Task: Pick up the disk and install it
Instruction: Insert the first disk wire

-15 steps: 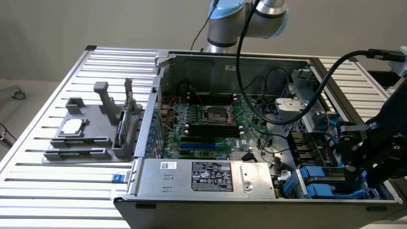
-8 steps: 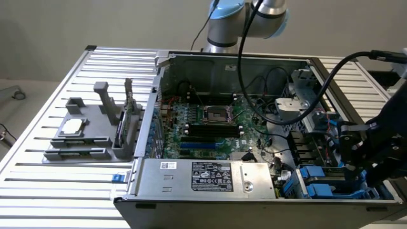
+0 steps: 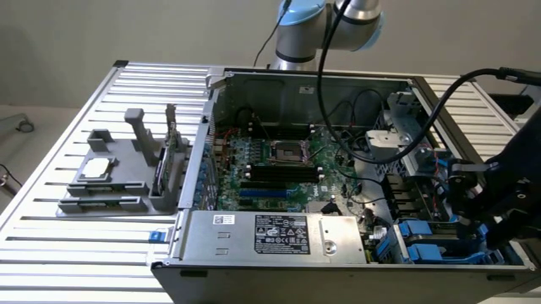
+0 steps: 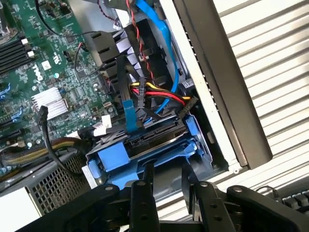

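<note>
Jaws of the gripper [image 4: 168,169] stand part open, with a clear gap between the two black fingers [image 4: 142,193] and nothing that I can see clamped in it. They hang just over the near end of the disk [image 4: 154,137]. The disk sits in its blue carrier [image 4: 113,159], down in the drive bay at the corner of the computer case [image 3: 338,284] on the exterior view's right. A blue data cable [image 4: 129,113] and red and yellow power leads [image 4: 159,92] run to the disk's end. I judge the installing step to be in hand, with the disk already in its bay. Any further move calls for a straight line along the bay, clear of those cables.
</note>
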